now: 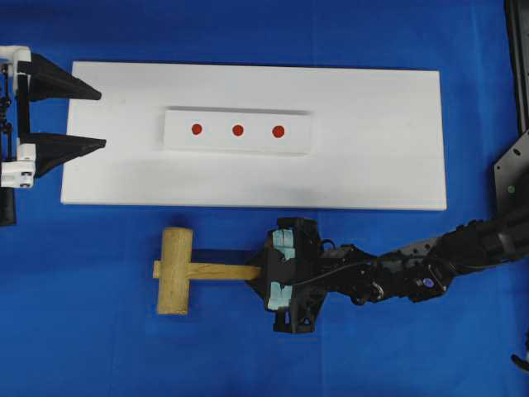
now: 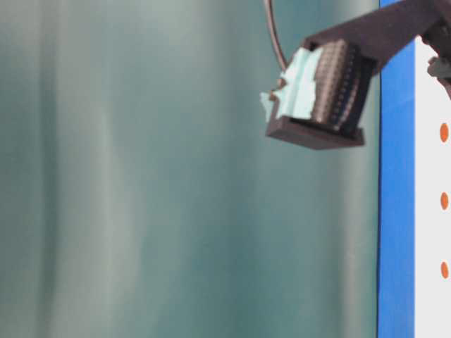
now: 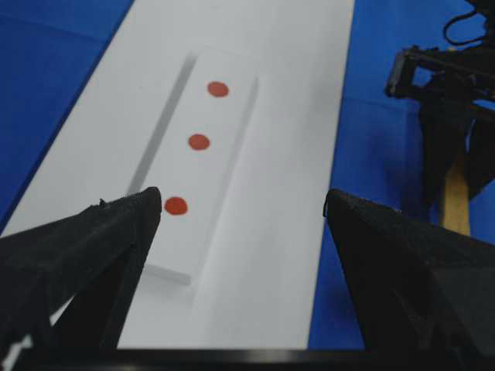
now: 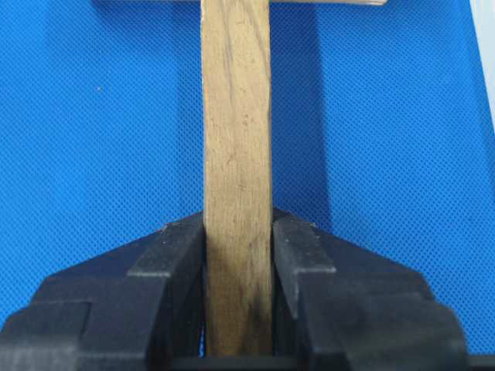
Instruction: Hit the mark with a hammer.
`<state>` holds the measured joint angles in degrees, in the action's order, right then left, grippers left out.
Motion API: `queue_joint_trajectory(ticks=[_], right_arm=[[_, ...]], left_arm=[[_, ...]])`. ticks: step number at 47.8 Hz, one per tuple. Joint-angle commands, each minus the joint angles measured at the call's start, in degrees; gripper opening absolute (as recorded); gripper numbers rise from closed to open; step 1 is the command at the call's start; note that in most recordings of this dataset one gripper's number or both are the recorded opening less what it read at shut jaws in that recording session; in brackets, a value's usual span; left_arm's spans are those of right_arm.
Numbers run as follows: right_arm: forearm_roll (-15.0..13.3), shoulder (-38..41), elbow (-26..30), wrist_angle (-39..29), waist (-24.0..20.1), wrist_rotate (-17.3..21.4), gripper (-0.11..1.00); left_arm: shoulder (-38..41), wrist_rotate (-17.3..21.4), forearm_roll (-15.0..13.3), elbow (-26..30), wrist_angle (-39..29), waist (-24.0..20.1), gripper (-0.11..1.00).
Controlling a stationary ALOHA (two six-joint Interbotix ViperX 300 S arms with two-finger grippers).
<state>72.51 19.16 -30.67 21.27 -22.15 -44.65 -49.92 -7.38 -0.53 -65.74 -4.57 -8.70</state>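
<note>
Wooden hammer (image 1: 176, 270) handle clamped in right claw (image 1: 263, 273); no writing visible.

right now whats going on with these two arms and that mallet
The right gripper is shut on the handle of the hammer, which lies on the blue cloth in front of the white board. Three red marks sit in a row on the raised white strip; none is being struck yet. The left gripper hangs open and empty at the board's left end.

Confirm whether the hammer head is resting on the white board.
No, the hammer lies on the blue cloth, below the white board.
</note>
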Motion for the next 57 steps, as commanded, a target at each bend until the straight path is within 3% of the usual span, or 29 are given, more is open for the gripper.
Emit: queue_joint_trajectory(ticks=[1,24,27,38,46,57], right_arm=[[-0.18,-0.97,0.7,-0.7,0.53,0.0,0.09],[-0.18,-0.97,0.79,-3.08,1.32,-0.18,0.11],[-0.18,-1.14,0.79,-3.08,1.32,-0.35,0.23],[-0.18,-5.36,0.0,-3.08,1.32,-1.67,0.85],[-0.26,-11.43,-2.72,-2.99,1.32,-4.57,0.76],[-0.18,-21.53,-5.45,-3.08,2.81,-10.28,0.76]], left_arm=[[0.18,0.18,-0.09,0.44,0.53,-0.18,0.83],[0.18,0.09,-0.09,0.35,0.53,-0.18,0.83],[0.18,0.09,-0.09,0.35,0.53,-0.18,0.83],[0.18,-0.09,-0.09,0.35,0.53,-0.18,0.83],[0.09,0.0,-0.18,0.35,0.53,-0.18,0.83],[0.09,0.0,-0.09,0.35,0.53,-0.09,0.83]])
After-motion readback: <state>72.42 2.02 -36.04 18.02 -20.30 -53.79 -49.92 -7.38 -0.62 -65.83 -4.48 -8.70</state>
